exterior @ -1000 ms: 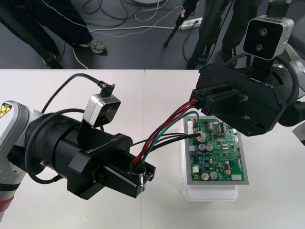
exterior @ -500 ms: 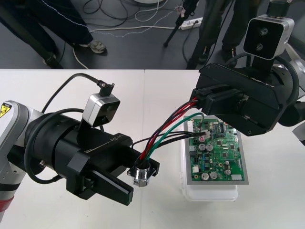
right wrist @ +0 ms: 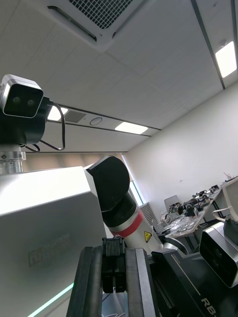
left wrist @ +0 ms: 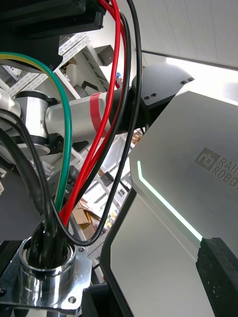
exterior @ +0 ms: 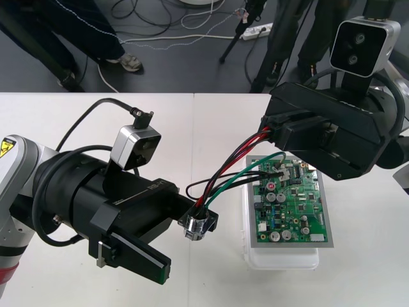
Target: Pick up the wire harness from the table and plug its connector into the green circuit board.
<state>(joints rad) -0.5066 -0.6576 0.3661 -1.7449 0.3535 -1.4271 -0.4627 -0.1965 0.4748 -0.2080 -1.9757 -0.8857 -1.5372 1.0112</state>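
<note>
Front view: wire harness (exterior: 223, 173), light with limp wires, hangs over mid-surface beside green circuit board (exterior: 291, 204). Right tool (exterior: 271, 131) clamped on plug (right wrist: 113, 262); left tool (exterior: 186, 245) apart, socket (exterior: 197, 224) against one finger. Best hold, likely: rigid plug.

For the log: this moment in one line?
left gripper: open beside metal socket | right gripper: shut on plug over green circuit board
</note>
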